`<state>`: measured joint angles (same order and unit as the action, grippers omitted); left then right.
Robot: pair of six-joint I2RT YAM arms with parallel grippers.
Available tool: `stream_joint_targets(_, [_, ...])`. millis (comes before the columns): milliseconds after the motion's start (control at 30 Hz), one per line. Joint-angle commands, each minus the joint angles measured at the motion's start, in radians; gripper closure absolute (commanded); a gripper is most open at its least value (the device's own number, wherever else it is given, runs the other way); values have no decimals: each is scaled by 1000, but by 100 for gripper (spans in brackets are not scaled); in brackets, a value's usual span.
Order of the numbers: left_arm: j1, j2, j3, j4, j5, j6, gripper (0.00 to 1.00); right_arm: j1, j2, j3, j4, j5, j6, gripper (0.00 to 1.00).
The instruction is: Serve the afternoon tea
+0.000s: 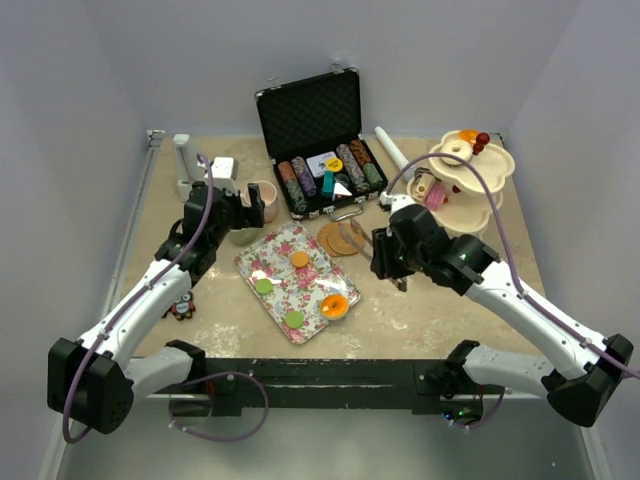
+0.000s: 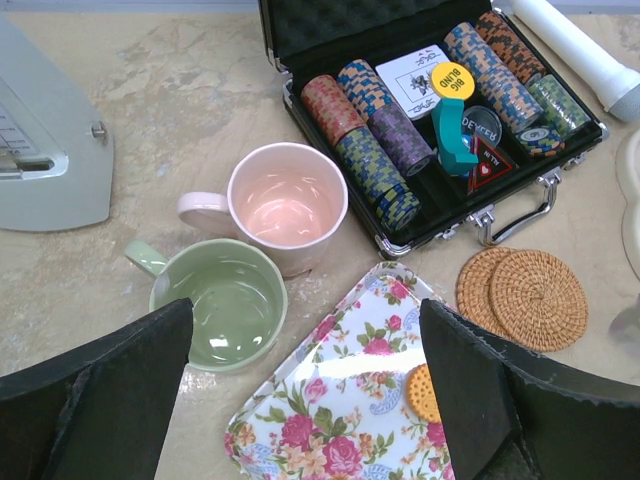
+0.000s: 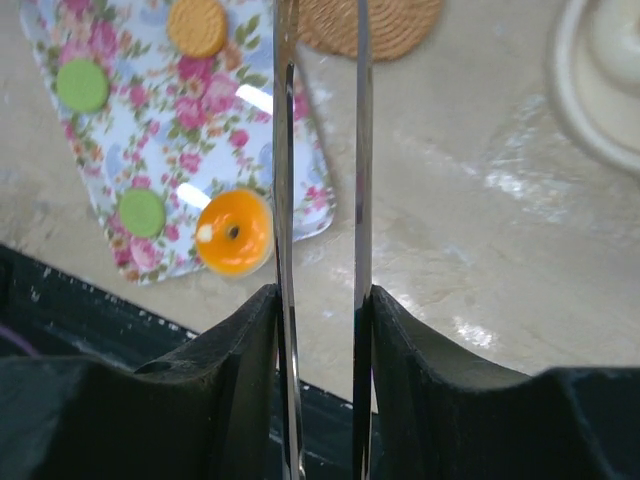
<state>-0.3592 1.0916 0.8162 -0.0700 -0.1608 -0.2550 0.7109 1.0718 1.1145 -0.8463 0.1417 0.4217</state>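
Note:
The cream three-tier stand (image 1: 470, 178) at the back right carries several small sweets. On the floral tray (image 1: 275, 250) lie an orange donut (image 1: 337, 305), two green macarons (image 1: 264, 286) and an orange biscuit (image 1: 299, 259). A pink cup (image 2: 287, 203) and a green cup (image 2: 222, 303) stand side by side left of the tray. My left gripper (image 2: 305, 340) hovers open above the tray's corner and the green cup, holding nothing. My right gripper (image 3: 320, 300) holds metal tongs (image 3: 283, 150). Their blades are apart and empty, over the woven coasters.
An open poker-chip case (image 1: 320, 140) sits at the back centre with a white cylinder (image 1: 392, 150) beside it. Two woven coasters (image 1: 342, 238) lie between the case and the tray. A white device (image 1: 185, 165) stands at the back left. A black rail (image 1: 320, 372) runs along the near edge.

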Motion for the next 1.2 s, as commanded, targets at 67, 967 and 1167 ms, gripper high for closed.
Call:
stream_joint_targets(67, [3, 27, 41, 19, -14, -12, 0, 186, 40, -53, 89, -67, 100, 54])
stream_joint_targets(967, [3, 76, 51, 16, 9, -16, 0, 263, 43, -19, -157, -195, 60, 42])
stream_joint_targets(1167, [3, 86, 54, 16, 14, -18, 0, 269, 30, -19, -157, -218, 49, 42])
